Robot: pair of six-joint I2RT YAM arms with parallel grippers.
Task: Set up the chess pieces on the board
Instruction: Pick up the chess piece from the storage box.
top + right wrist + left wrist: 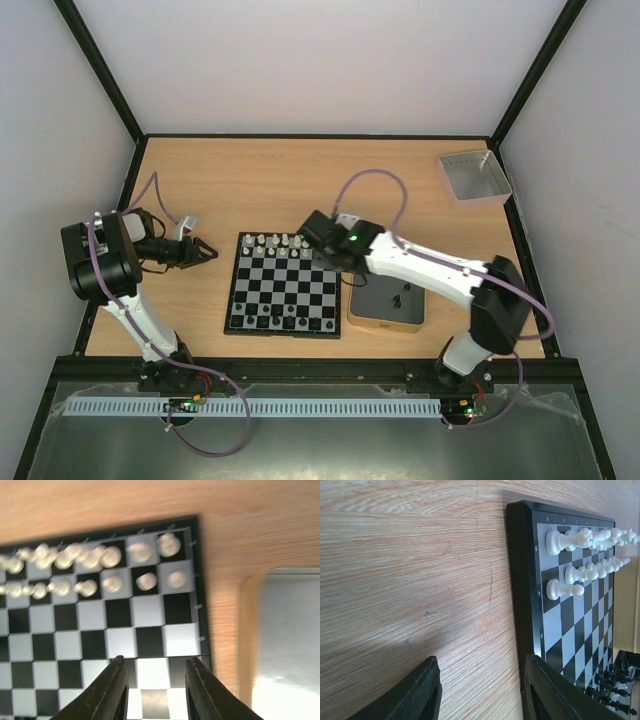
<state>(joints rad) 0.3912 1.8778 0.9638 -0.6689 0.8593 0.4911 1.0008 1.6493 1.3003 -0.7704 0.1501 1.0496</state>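
Note:
The board (290,285) lies mid-table. White chess pieces (275,243) fill its two far rows and black chess pieces (285,318) stand along its near rows. My left gripper (200,252) hovers low over bare wood just left of the board, open and empty; its wrist view shows the board's black border (522,570), white pieces (565,542) and black ones (612,690). My right gripper (325,252) hangs above the board's far right corner, open, with nothing between its fingers (114,690). Below it are board squares (120,612) and blurred white pieces (145,581).
A gold-rimmed tin (387,322) sits right of the board with two black pieces (400,297) inside; its rim (245,630) shows in the right wrist view. A grey square tray (474,177) stands at the far right corner. Walls enclose the table.

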